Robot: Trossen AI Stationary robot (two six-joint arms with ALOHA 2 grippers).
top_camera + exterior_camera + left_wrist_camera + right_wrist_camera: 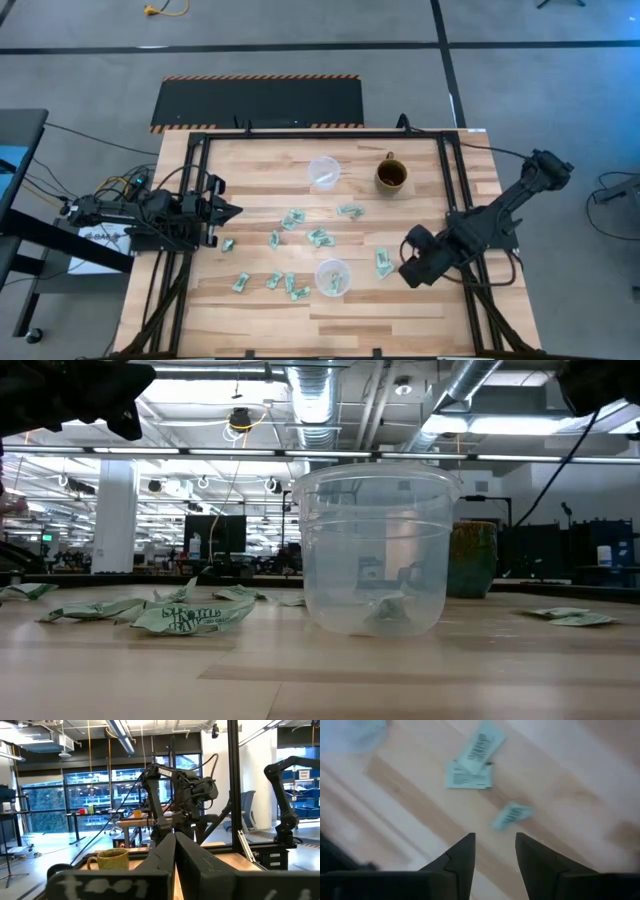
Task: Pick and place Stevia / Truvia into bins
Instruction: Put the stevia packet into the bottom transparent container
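Right wrist view shows the right gripper (495, 847) parted and empty above loose Stevia packets (511, 816); drop straight, centring one packet between the fingers, while the left gripper (232, 212) waits shut at the counter's (420, 310) nine o'clock.

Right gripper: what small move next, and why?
Probably lower the right gripper onto the small packet lying just ahead of its open fingers. It holds nothing, and the near cup already holding packets stands close by. The left gripper waits shut.
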